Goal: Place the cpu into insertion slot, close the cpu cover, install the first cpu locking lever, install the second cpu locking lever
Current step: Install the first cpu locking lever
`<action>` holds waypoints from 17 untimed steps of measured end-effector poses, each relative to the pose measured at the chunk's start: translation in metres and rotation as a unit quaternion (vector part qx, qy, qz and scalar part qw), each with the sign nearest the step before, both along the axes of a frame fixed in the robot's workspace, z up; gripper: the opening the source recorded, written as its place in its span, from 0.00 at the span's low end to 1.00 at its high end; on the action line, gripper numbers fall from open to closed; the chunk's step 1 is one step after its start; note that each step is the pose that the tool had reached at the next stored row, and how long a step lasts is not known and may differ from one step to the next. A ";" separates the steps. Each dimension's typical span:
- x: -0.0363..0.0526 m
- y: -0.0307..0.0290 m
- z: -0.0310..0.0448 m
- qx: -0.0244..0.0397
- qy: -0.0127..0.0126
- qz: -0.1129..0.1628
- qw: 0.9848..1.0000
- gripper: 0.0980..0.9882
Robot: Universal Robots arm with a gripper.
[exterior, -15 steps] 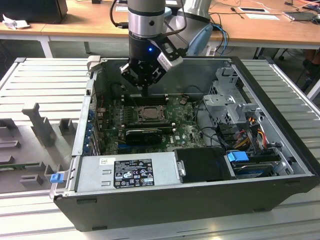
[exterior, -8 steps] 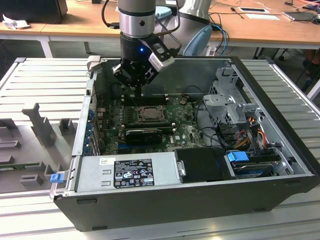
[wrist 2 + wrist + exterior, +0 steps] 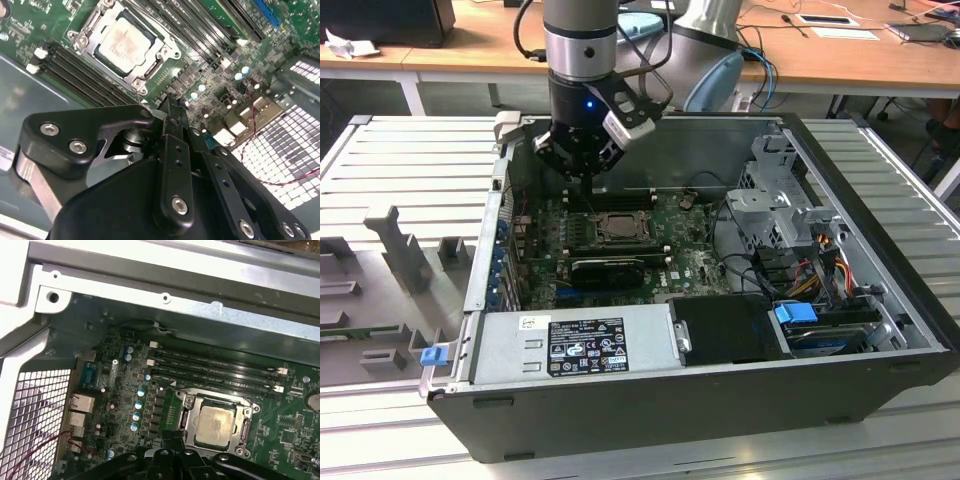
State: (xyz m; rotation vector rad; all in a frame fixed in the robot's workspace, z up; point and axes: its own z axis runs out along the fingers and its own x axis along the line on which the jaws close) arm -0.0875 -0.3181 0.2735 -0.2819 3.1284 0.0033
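- the gripper (image 3: 582, 178) hangs over the green motherboard (image 3: 292, 430) inside the open computer case (image 3: 720, 410), its fingers pressed together with nothing between them
- in the second wrist view the fingertips (image 3: 172, 107) sit near one corner of the insertion slot (image 3: 600, 228)
- the cpu (image 3: 122, 42) lies flat in that slot, silver face up
- the cpu cover (image 3: 190, 415) lies down around the chip's face

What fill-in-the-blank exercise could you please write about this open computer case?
1. The small silver-grey square cpu sits in the dark-framed square ____.
2. The thin silver-grey metal cpu cover is ____, not raised.
3. The black gripper hangs over the ____ circuit board.
Missing: insertion slot; closed; green.
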 end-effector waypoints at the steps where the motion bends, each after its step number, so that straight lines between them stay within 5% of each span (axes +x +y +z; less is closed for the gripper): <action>1: -0.0008 0.0001 -0.0008 0.000 0.000 -0.003 1.000 0.01; 6: -0.0169 0.0015 -0.0047 0.003 0.000 -0.003 1.000 0.01; 17: -0.0231 0.0114 -0.0119 0.010 0.000 -0.005 1.000 0.01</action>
